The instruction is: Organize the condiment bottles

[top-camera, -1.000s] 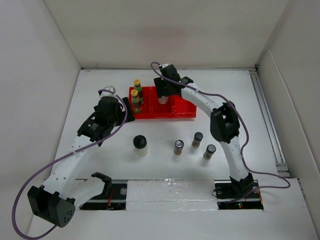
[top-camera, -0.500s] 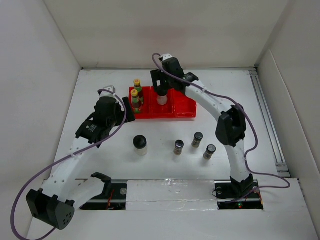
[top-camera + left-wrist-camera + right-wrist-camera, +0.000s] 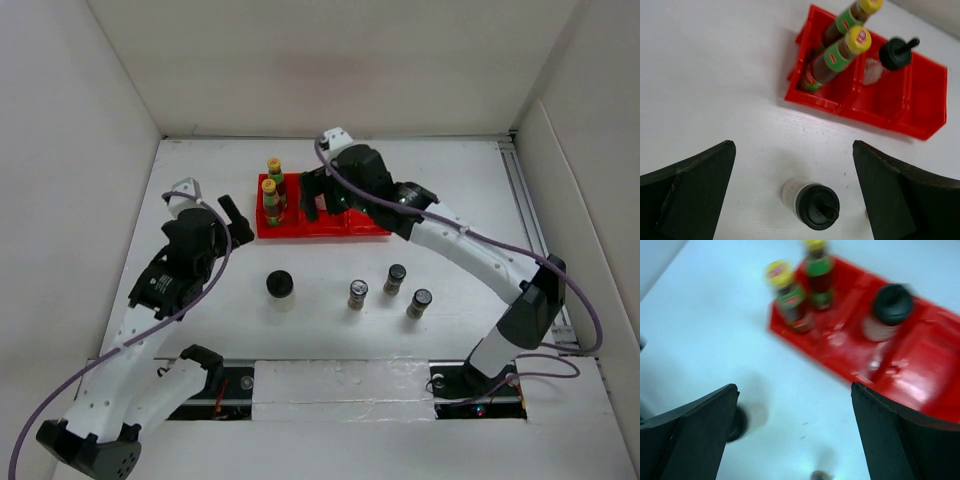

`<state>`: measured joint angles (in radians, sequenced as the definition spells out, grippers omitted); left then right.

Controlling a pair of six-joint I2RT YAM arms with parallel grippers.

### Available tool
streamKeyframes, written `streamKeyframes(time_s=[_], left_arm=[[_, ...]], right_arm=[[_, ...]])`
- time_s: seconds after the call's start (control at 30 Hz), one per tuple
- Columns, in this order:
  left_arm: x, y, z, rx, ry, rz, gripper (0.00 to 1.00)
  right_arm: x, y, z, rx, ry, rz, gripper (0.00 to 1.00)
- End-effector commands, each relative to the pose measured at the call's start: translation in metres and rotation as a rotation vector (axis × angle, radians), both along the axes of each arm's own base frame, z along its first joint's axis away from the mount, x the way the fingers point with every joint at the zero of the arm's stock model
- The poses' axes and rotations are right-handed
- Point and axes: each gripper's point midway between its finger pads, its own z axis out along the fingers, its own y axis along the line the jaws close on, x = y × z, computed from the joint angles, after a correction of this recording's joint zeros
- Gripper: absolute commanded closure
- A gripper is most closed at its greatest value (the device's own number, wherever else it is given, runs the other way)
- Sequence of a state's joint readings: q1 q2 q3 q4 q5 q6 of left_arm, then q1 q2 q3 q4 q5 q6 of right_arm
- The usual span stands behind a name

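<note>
The left arm point(image 3: 120, 360) and right arm point(image 3: 470, 245) have white links and black joint housings. A purple cable point(image 3: 598, 322) loops along each. The fingers point(image 3: 690, 195) are broad black wedges.

White desk point(image 3: 450, 190) is seen w/ red tray point(image 3: 320, 228) set toward the back. In front, apart from it, 1 black-lidded jar point(image 3: 280, 290) & 3 dark-capped shakers point(image 3: 395, 278) are stood upright.

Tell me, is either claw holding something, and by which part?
Nothing is held: the left gripper and the right gripper both stand open and empty.
</note>
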<state>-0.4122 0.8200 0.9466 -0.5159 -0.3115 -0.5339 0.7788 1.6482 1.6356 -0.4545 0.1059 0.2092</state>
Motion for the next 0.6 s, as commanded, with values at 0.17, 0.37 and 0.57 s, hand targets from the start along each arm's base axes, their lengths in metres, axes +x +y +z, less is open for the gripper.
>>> streamKeyframes(time_s=[0.17,0.37,0.57], left_arm=[[-0.021,0.056,0.040,-0.054,-0.162,0.285,0.01],[-0.032,0.061,0.053,-0.096,-0.226,0.291,0.01],[-0.033,0.057,0.055,-0.106,-0.242,0.262,0.01]], right_arm=[[-0.097,0.089,-0.018,0.017,0.021,0.181,0.00],[-0.116,0.121,-0.078,-0.078,0.084,0.187,0.01],[-0.121,0.132,-0.125,-0.168,0.129,0.187,0.02]])
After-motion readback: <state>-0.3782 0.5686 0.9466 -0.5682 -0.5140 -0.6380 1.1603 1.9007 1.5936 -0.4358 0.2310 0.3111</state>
